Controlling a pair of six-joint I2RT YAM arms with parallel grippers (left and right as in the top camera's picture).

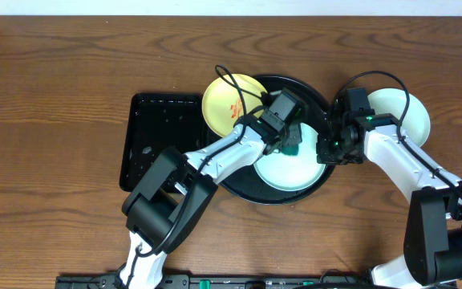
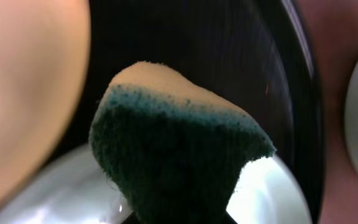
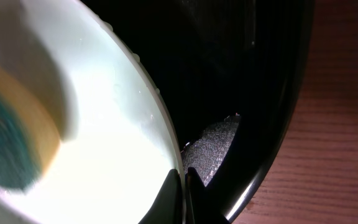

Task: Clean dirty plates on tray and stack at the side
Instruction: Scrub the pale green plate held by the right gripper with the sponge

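From overhead I see the round tray (image 1: 307, 95) at the middle of the worktop (image 1: 54, 80). A mint plate (image 1: 283, 170) lies in its near half, and the yellow plate (image 1: 224, 100), smeared red, rests over its far-left rim. A second mint plate (image 1: 403, 112) sits on the bare wood to the right of the tray, and a rectangular tray (image 1: 155, 120) lies to the left. My left tool (image 1: 293, 138) grips a green sponge (image 1: 294, 147) over the mint plate's far edge, and my right tool (image 1: 330, 151) is at that plate's right rim. On the left wrist camera the sponge fills the middle, green face toward me with tan backing above. It is pinched in at its lower end, and the fingers themselves are out of shot. On the right wrist camera the fingers (image 3: 168, 190) are clamped on the mint plate's rim, with the sponge blurred at the left.
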